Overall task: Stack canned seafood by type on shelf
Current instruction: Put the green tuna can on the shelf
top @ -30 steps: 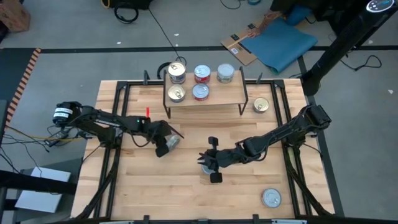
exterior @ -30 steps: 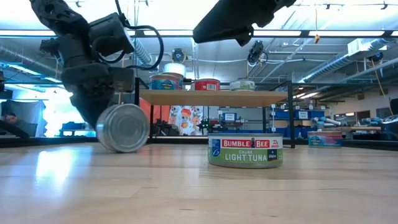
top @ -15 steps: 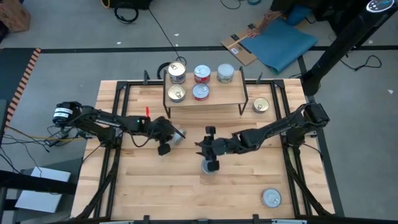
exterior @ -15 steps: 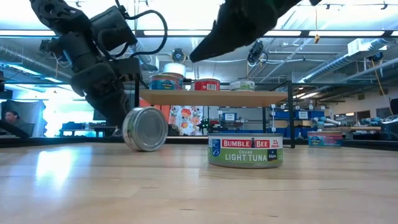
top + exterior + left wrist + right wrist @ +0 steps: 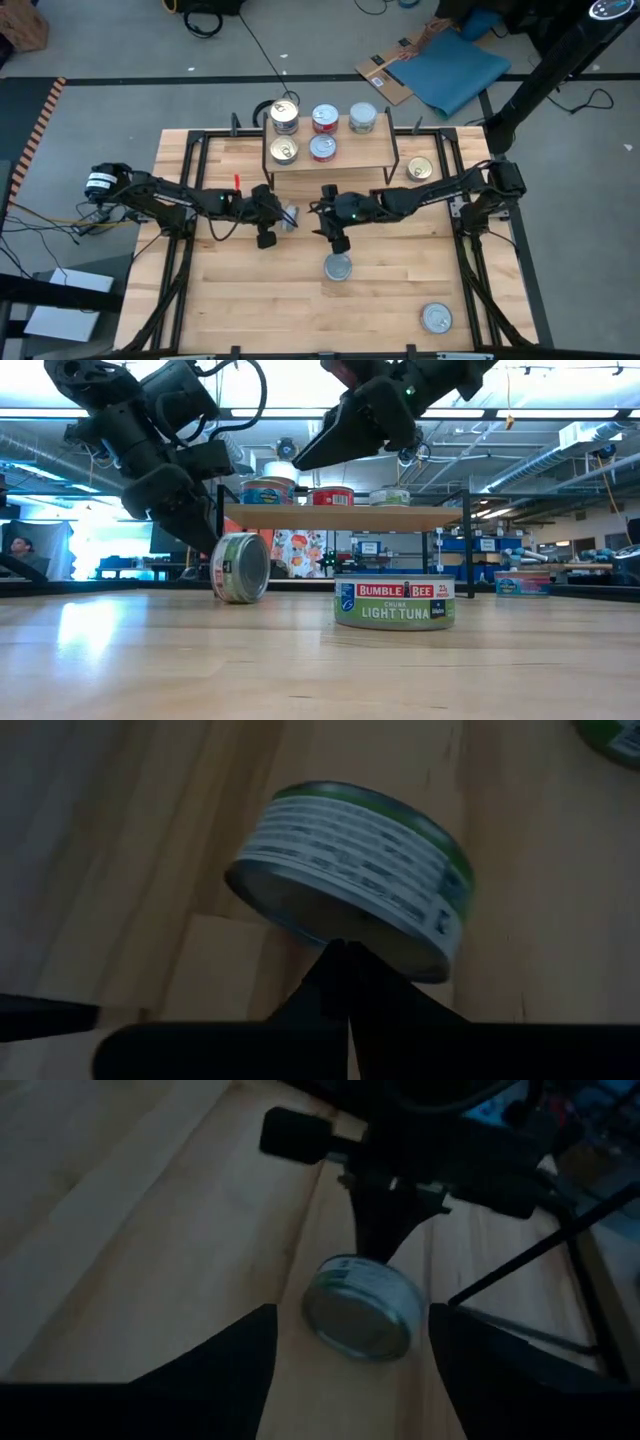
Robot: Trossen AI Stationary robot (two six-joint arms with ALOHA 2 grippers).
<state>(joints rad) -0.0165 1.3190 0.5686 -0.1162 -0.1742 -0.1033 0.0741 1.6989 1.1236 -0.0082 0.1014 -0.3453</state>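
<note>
1. Shelf as landmark: small light-wood board on thin black legs, at the far middle of the table.
2. On the shelf: five tins, two gold-topped on the left side, two red-rimmed in the middle, one silver-topped on the right side.
3. Just in front of the shelf's left leg: a tin on its edge, flat end facing the low camera, green band and white label visible in the left wrist view.
4. Left gripper, also in front of the shelf's left end: fingers pressed fully together, tip touching the tilted tin's rim; pushing contact only, nothing clamped.
5. Right gripper, in front of the shelf's middle, raised off the table: fingers spread wide, empty, pointed toward the tin on its edge.
6. Farther in front of the shelf: a green-labelled light tuna tin lying flat.
7. Right of the shelf: one gold-topped tin on the table.
8. Well in front of the shelf, toward the table's near right corner: one silver-topped tin.
</note>
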